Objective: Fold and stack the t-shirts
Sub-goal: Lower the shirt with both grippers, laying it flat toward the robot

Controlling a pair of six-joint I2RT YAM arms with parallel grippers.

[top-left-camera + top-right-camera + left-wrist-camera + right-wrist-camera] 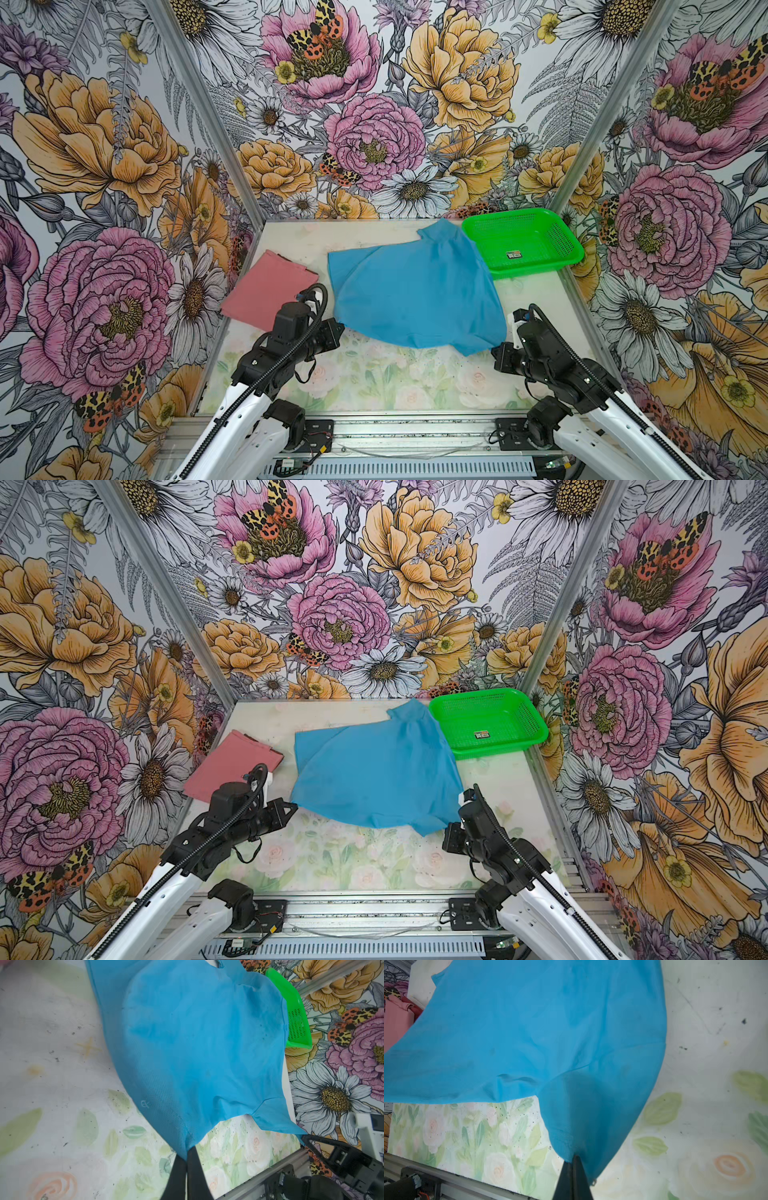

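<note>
Left gripper (188,1150) has its two dark fingers pressed together, clamped on a pinch of the blue t-shirt (415,291) at the shirt's near left corner. Right gripper (574,1157) is likewise closed tight on the same shirt, pinching the end of a sleeve at the near right corner. In both top views the two grippers sit at opposite ends of the shirt's near edge, and the cloth stretches between them.

From that edge the blue t-shirt spreads out unfolded across the middle of the table (374,382) towards the back wall. The near edge is held well up off the surface. Another sleeve points towards the back of the table. The shirt's far right edge meets the left rim of a green mesh basket (536,237), which sits in the far right corner of the table with only a small label showing inside it.

The pink t-shirt (266,286) lies flat at the left side of the table, folded into a neat rectangle. It sits just beside the blue shirt, with a narrow strip of table between them. The left arm's wrist hides its near right corner in the top views.
</note>
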